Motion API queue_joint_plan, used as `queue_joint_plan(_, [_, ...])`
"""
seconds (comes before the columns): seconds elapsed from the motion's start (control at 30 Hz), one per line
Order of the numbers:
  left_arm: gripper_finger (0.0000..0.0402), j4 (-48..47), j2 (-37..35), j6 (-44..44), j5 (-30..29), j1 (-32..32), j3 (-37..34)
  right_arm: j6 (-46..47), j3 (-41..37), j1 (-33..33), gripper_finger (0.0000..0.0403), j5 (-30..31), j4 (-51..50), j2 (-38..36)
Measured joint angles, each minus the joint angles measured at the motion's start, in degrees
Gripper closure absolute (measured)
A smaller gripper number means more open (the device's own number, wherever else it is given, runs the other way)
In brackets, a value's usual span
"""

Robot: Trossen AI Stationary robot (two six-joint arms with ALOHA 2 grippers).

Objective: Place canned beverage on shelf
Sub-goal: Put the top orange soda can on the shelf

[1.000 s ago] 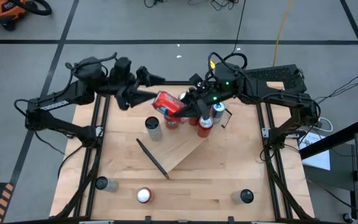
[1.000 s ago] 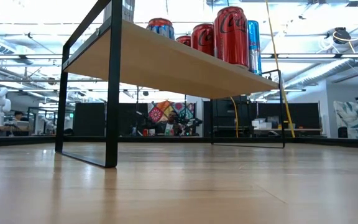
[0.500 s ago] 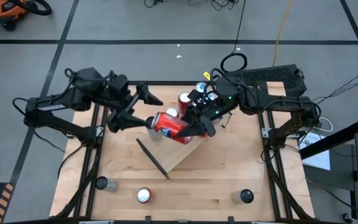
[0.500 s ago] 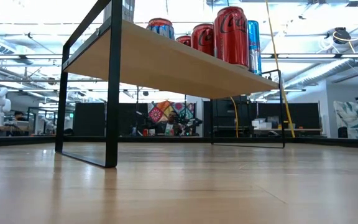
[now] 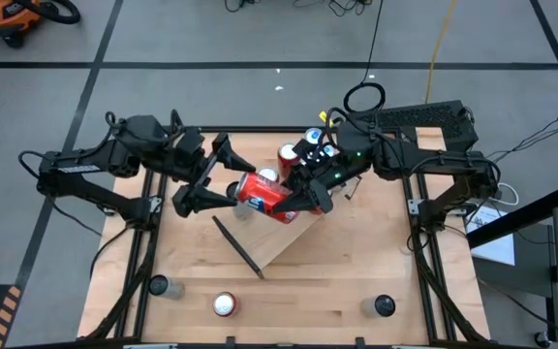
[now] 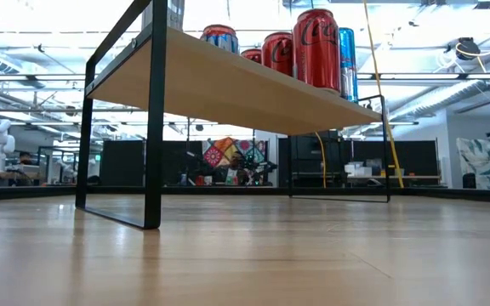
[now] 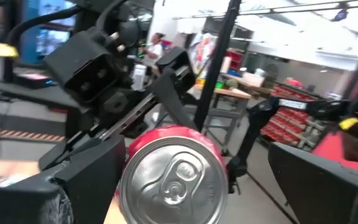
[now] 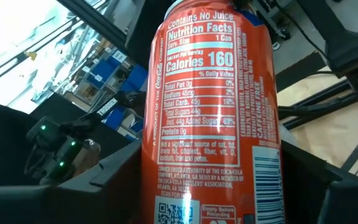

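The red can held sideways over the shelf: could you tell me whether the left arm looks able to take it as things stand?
Probably yes: the left gripper is open with the red can's top facing its fingers; only the right gripper holds it.

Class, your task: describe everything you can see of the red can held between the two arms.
The red aluminium drink can lies tilted on its side above the light-wood shelf. Its silver top with pull tab faces the left tool, whose open fingers flank that end without clearly touching it. The right tool grips its body. White nutrition-facts print covers one side. It looks undented.
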Motion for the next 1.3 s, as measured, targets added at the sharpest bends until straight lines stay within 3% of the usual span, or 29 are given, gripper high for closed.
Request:
queue_joint_plan(0.17, [0.0004, -1.98, 0.11, 2.55, -3.91, -0.58, 0.00, -0.02, 0.00, -0.04, 0.0133, 1.47, 0.23, 0.20])
queue_joint_plan(0.83, [0.0006, -2.63, 3.01, 2.52, -3.68, -0.73, 0.00, -0.04, 0.02, -0.12, 0.0133, 1.64, 0.27, 0.26])
queue_joint_plan(1.3, [0.0107, -2.43, 2.90, 1.43, -3.00, -0.67, 0.00, -0.77, 0.07, -0.06, 0.0133, 2.25, 0.27, 0.26])
